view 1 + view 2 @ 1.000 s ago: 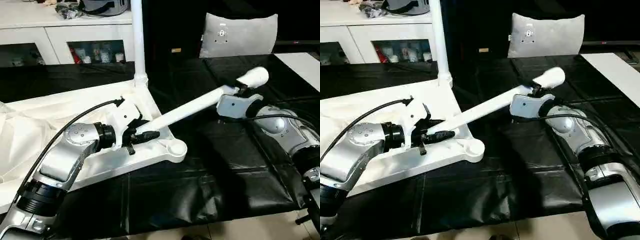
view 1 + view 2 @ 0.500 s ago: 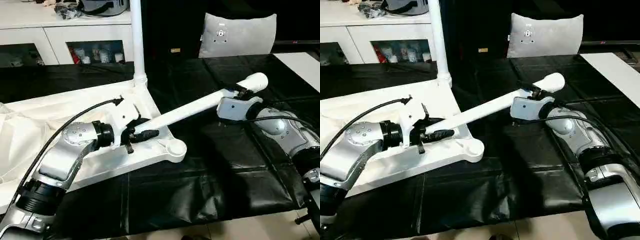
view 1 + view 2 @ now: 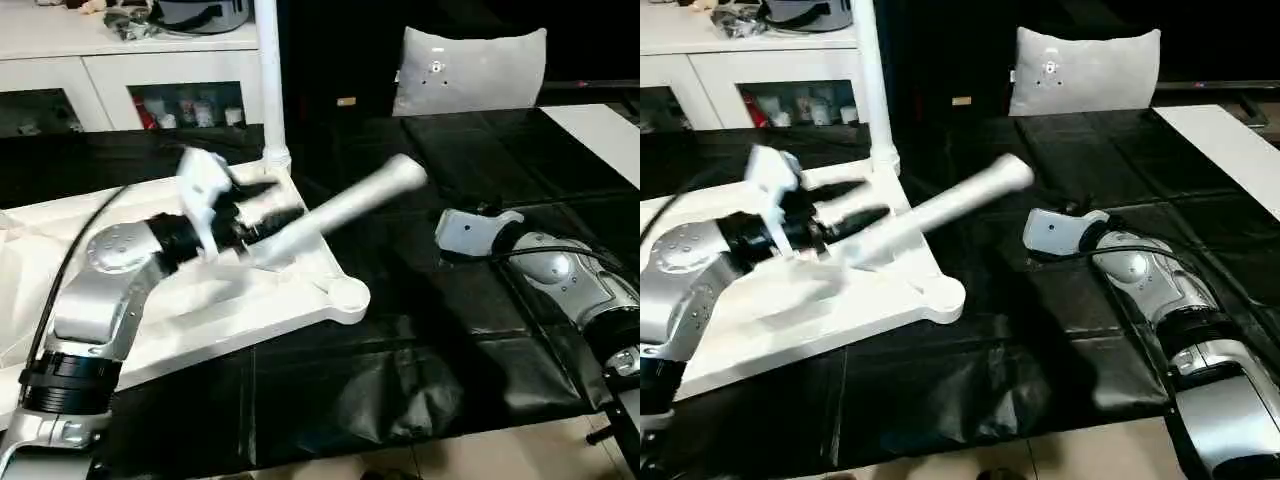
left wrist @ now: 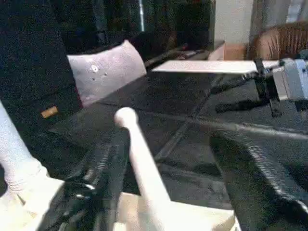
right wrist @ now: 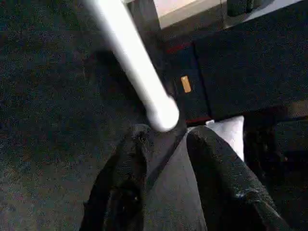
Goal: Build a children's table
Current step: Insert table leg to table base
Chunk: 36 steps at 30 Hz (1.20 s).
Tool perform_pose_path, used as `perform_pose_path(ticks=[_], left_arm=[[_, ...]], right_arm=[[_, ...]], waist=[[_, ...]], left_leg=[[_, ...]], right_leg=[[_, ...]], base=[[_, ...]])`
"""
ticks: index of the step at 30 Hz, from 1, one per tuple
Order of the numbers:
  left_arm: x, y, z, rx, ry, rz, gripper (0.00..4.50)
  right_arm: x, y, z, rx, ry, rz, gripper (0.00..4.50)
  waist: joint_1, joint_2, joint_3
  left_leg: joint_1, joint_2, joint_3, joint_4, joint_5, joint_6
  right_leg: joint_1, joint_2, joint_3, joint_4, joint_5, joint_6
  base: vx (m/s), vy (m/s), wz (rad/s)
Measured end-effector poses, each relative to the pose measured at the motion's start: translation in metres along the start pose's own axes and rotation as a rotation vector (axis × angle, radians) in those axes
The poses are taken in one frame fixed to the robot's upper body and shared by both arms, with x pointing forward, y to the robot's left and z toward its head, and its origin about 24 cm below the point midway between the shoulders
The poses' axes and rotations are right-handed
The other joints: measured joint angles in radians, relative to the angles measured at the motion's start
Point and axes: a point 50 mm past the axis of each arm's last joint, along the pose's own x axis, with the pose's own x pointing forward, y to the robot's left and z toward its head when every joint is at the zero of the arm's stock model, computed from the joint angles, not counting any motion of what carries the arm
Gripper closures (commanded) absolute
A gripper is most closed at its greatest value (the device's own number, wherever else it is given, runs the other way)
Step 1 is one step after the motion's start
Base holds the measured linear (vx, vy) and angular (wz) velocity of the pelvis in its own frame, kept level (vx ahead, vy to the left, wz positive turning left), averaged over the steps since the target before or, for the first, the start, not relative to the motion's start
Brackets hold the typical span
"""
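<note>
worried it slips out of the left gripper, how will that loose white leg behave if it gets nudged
The leg looks like a stiff, smooth plastic tube, so probably light but slippery between the left gripper's fingers. It sits between open fingers near one end with the long part jutting out unsupported, so it would likely droop or swing. Being round, it would probably roll on the black table cover.

The loose leg (image 3: 340, 205) and my left fingers (image 3: 268, 222) smear with motion, and the fingers are open. The upright leg (image 3: 268, 70) runs off the top edge.
</note>
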Motion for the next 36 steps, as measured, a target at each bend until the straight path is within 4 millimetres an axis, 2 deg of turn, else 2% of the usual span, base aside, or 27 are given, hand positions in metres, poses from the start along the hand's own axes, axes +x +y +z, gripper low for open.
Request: perform_pose_path(ticks=[2,5,8,10,14,19,23,25,29,30,33,36], left_arm=[[-0.001,0.002,0.0,-0.005,-0.007,0.019,1.18],[0.0,0.002,-0.003,-0.005,-0.004,0.021,0.74],[-0.002,0.0,-0.008,-0.005,0.02,0.023,0.61],[-0.002,-0.002,-0.016,0.002,0.07,0.019,0.29],[0.003,-0.007,-0.024,0.008,0.131,0.016,0.04],[0.01,-0.008,-0.033,0.009,0.169,0.096,0.04],[0.02,-0.005,-0.042,0.011,0.216,0.178,0.04],[0.024,-0.002,-0.043,0.008,0.237,0.203,0.0],[0.033,-0.01,-0.045,-0.039,0.259,0.173,0.0],[0.036,-0.015,-0.045,-0.051,0.262,0.144,0.0],[0.045,-0.029,-0.043,-0.077,0.238,0.067,0.0],[0.049,-0.035,-0.039,-0.088,0.206,0.037,0.0]], right_arm=[[0.0,0.0,0.0,0.004,0.002,-0.001,3.45],[-0.001,-0.001,-0.001,0.016,0.001,-0.01,3.8],[-0.003,0.004,-0.003,0.042,0.003,-0.011,4.03],[-0.003,0.012,-0.004,0.098,0.006,-0.015,4.24],[-0.002,0.023,-0.003,0.239,0.008,-0.039,4.49],[-0.002,0.025,0.001,0.417,-0.008,-0.12,4.49],[-0.002,0.037,0.007,0.61,-0.014,-0.141,4.49],[-0.001,0.047,0.015,0.717,-0.044,-0.127,4.21],[-0.006,0.055,0.024,0.915,-0.083,-0.103,4.01],[-0.008,0.055,0.028,0.941,-0.098,-0.099,3.8],[-0.01,0.056,0.036,0.982,-0.12,-0.079,3.69],[-0.012,0.056,0.036,0.998,-0.113,-0.082,3.39]], waist=[[-0.001,0.0,0.0],[-0.001,0.0,0.0],[-0.001,0.0,0.0],[-0.001,0.0,0.0],[0.0,0.0,0.0],[-0.001,0.0,0.0],[0.001,0.0,0.0],[0.002,0.0,0.0],[0.005,0.002,0.0],[0.006,0.003,0.0],[0.013,0.003,0.0],[0.015,0.005,-0.001]], left_leg=[[0.0,0.0,0.0,0.0,0.0,0.0],[0.0,0.0,0.0,0.0,0.0,0.0],[0.0,0.0,0.0,0.0,0.0,0.001],[0.0,0.0,0.0,0.0,0.0,0.001],[0.0,0.0,0.0,0.0,0.0,0.001],[0.001,0.0,0.0,0.0,0.0,0.001],[0.0,0.0,-0.001,0.0,0.0,0.001],[0.0,0.0,-0.001,0.0,0.0,0.001],[0.0,0.0,-0.001,0.0,-0.001,0.002],[0.0,0.001,-0.001,0.0,-0.001,0.003],[0.0,0.001,-0.001,-0.001,-0.001,0.003],[0.001,0.0,-0.001,-0.001,-0.001,0.002]], right_leg=[[0.0,0.0,0.0,0.0,0.0,0.0],[0.0,0.0,0.0,0.0,0.0,0.0],[0.0,0.0,0.0,0.0,0.0,0.0],[0.0,0.0,0.0,0.0,0.0,0.0],[0.0,0.0,0.0,0.0,0.0,0.0],[0.001,0.0,-0.001,0.0,0.0,0.0],[0.001,0.0,-0.001,-0.001,0.0,0.0],[0.002,0.0,-0.001,-0.002,0.0,0.0],[0.002,0.0,-0.001,-0.004,0.001,0.0],[0.002,0.0,-0.001,-0.004,0.001,0.0],[0.003,0.0,-0.001,-0.005,0.001,0.0],[0.004,0.0,-0.002,-0.005,0.001,0.001]], base=[[0.0,0.0,0.0],[0.0,0.0,0.0],[0.0,0.0,0.0],[0.0,0.0,0.0],[0.0,0.0,0.0],[0.0,0.0,0.0],[0.0,0.0,0.0],[0.0,0.0,0.0],[0.0,0.0,0.0],[0.0,0.0,0.0],[0.0,0.0,0.0],[0.0,0.0,0.0]])
